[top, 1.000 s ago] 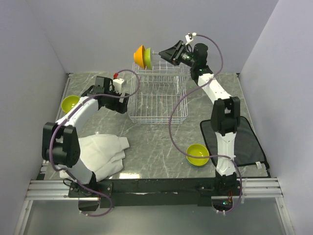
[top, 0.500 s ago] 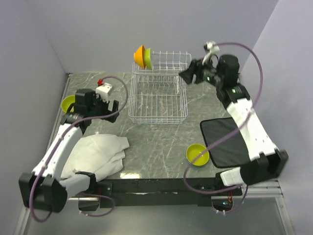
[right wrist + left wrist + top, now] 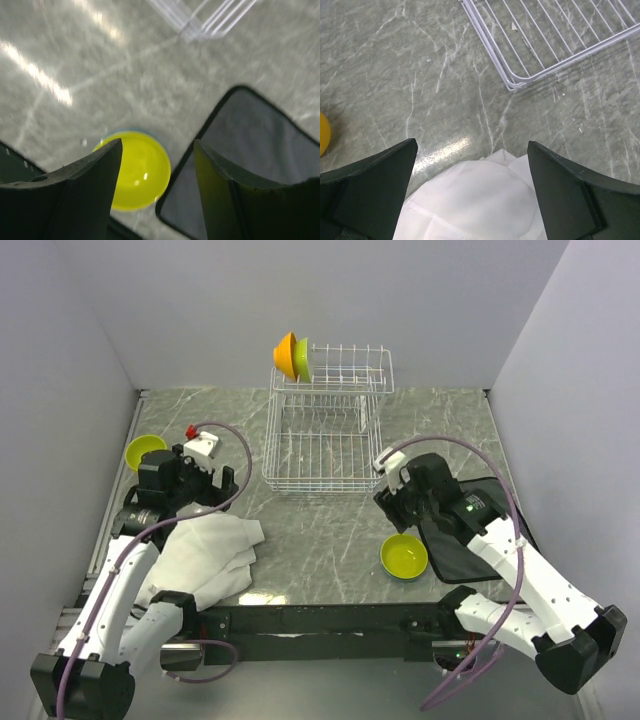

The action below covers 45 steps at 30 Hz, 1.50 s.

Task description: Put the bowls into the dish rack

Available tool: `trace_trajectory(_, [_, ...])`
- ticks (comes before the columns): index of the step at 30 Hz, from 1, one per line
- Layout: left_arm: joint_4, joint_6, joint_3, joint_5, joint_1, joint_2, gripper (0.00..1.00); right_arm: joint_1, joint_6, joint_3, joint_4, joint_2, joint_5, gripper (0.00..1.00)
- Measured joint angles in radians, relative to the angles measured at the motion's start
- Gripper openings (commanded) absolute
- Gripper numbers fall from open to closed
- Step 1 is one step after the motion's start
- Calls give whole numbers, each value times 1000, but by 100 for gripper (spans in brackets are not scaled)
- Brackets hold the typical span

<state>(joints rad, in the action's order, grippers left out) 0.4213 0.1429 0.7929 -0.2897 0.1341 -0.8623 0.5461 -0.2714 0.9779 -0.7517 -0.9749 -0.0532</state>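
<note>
The white wire dish rack (image 3: 322, 445) stands at the table's middle back. An orange bowl (image 3: 285, 354) and a lime bowl (image 3: 302, 359) stand on edge at the left end of its raised tier. One lime bowl (image 3: 143, 450) sits on the table at the far left. Another lime bowl (image 3: 404, 556) sits near the front right, also in the right wrist view (image 3: 142, 170). My right gripper (image 3: 392, 502) (image 3: 157, 145) is open and empty above that bowl. My left gripper (image 3: 218, 492) (image 3: 471, 145) is open and empty over the white cloth's edge.
A crumpled white cloth (image 3: 205, 552) (image 3: 475, 200) lies at the front left. A black mat (image 3: 480, 530) (image 3: 260, 165) lies at the right, next to the near lime bowl. The rack's near corner (image 3: 517, 82) shows ahead of the left gripper. Grey walls close in three sides.
My right arm has swung down from the rack's raised tier to above the near right lime bowl. My left arm has pulled back from the rack toward the cloth.
</note>
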Motion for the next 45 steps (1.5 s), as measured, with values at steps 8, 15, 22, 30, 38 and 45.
trace_trajectory(8, [-21, -5, -68, 57, -14, 57, 99, 122, 32, -18, -132, -28, 69, 70])
trace_trajectory(15, [-12, 21, -105, 121, -41, 136, 99, 218, 90, -16, -166, -201, 76, 75])
trace_trajectory(22, [-2, 56, -154, 156, -71, 229, 99, 219, 113, -18, -181, -352, 109, 68])
trace_trajectory(30, [37, 99, -184, 182, -77, 280, 99, 219, 91, -57, -227, -325, 49, 62])
trace_trajectory(38, [37, 108, -184, 182, -77, 280, 99, 222, 45, -97, -248, -312, -40, 63])
trace_trajectory(45, [37, 108, -184, 182, -77, 277, 99, 243, 34, -122, -256, -285, -53, 62])
